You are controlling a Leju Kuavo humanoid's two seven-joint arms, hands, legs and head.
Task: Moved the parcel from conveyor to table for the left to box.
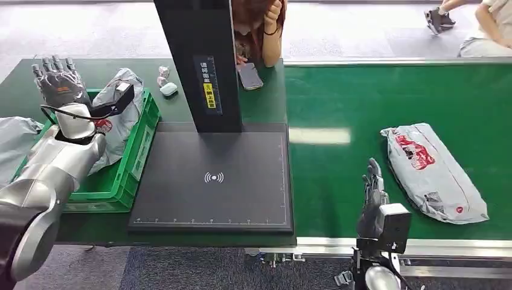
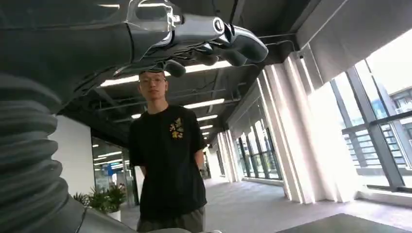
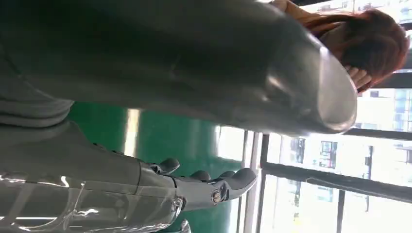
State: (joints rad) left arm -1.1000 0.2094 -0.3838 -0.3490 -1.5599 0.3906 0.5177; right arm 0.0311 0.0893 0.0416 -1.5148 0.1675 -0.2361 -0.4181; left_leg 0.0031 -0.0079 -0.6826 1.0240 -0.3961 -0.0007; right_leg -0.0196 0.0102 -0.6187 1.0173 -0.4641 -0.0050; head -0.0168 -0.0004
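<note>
**Head view: parcel waits on the belt, right hand beside it**

Head view shows the parcel (image 1: 433, 171), a grey mailer with red print, lying flat on the green conveyor (image 1: 338, 175) at the right of the frame. It rests slantwise, one end toward the middle of the belt and the other toward the lower right corner. Nothing touches it.

The right hand (image 1: 373, 192) rises from the lower edge, just left of the parcel and apart from it. Its fingers stand straight and hold nothing; the right wrist view confirms them extended over green belt. Judging by this stance, the hand is set for a sideways reach onto the mailer, and the pickup has not begun.

The left hand (image 1: 57, 80) hangs at the upper left above the green crate (image 1: 124, 181), fingers spread and empty. In the left wrist view its fingers (image 2: 228, 43) curl only loosely round nothing. A bag (image 1: 118, 112) already lies in the crate, which suggests this arm waits there to box the next one.

Between the arms sits the black scan pad (image 1: 211, 178) on the table, the likely drop spot. A person (image 1: 259, 27) sits behind the post.
</note>
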